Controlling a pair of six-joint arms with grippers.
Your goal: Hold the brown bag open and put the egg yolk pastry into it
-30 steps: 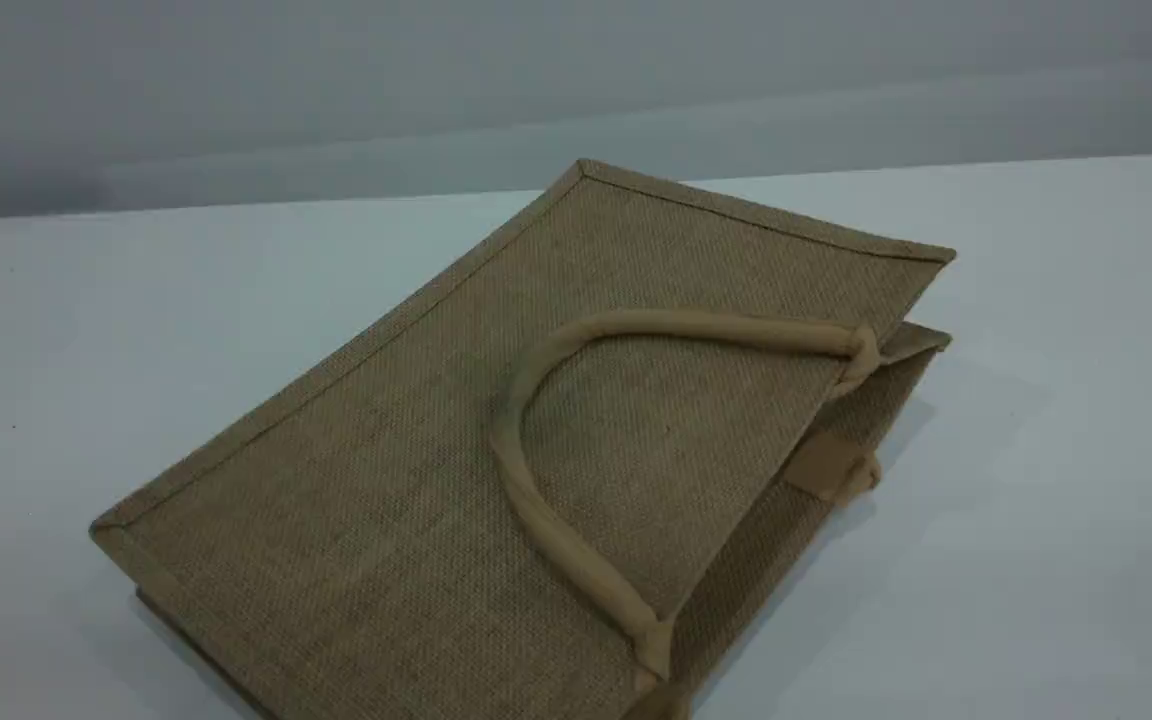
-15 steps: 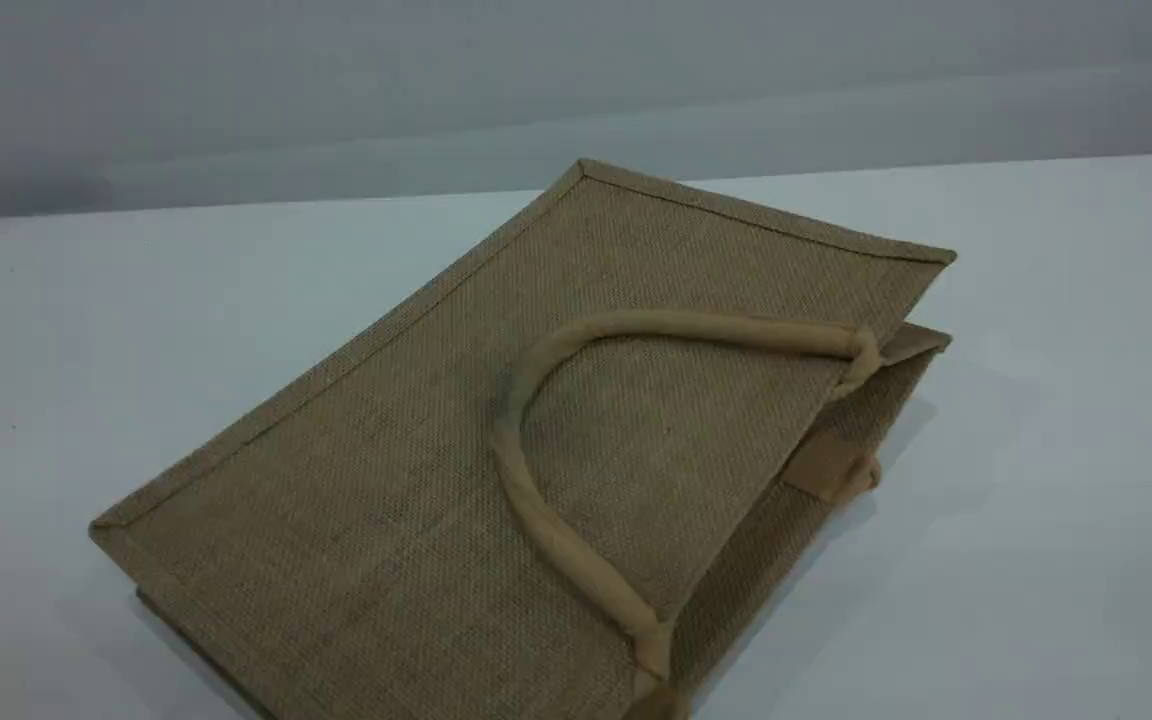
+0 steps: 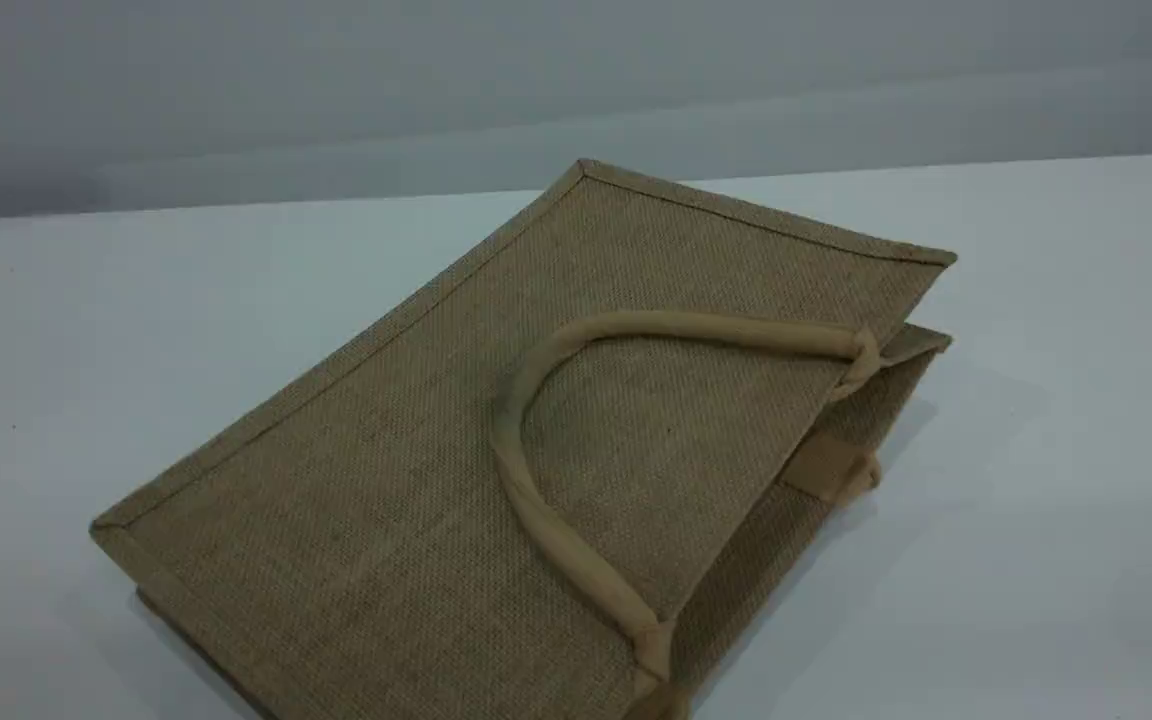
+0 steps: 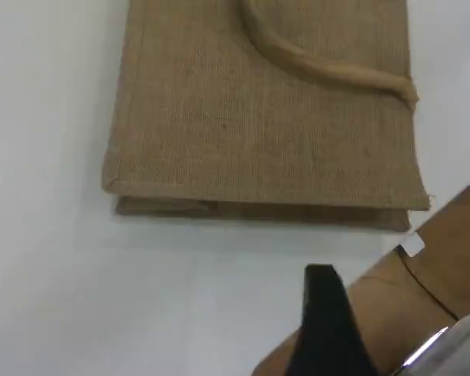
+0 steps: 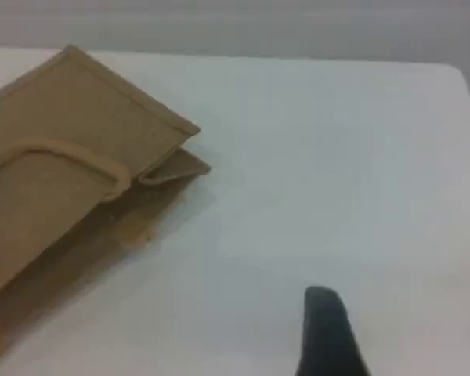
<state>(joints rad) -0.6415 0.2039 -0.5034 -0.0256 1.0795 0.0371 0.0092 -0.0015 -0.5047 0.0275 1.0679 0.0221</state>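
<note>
Starting arrangement for the bag-filling task. The large rectangular tan-brown woven jute bag lies flat on its broad side on the white table, so its two panels rest one upon the other and the mouth, at the bag's right edge in the scene view, is nearly closed; only a narrow gap shows between upper and lower panel along the whole mouth edge. One lighter beige rope-like loop handle lies folded back across the upper panel, its ends stitched at the mouth edge; of the second handle only a small end peeps out beneath that edge. Because the bag is collapsed, the upper panel or handle would probably have to be lifted before anything can enter.

The left tool hovers above bare table, just off one bound edge of the bag, which fills the upper part of the left wrist view; a tan cardboard-like surface crosses that view's lower right corner, its nature unclear. The right tool hovers over bare table, well apart from the bag's mouth corner. Each view shows one dark fingertip only; both tools stand wide apart and hold nothing.

The egg yolk pastry appears in no view; its position cannot be told.
</note>
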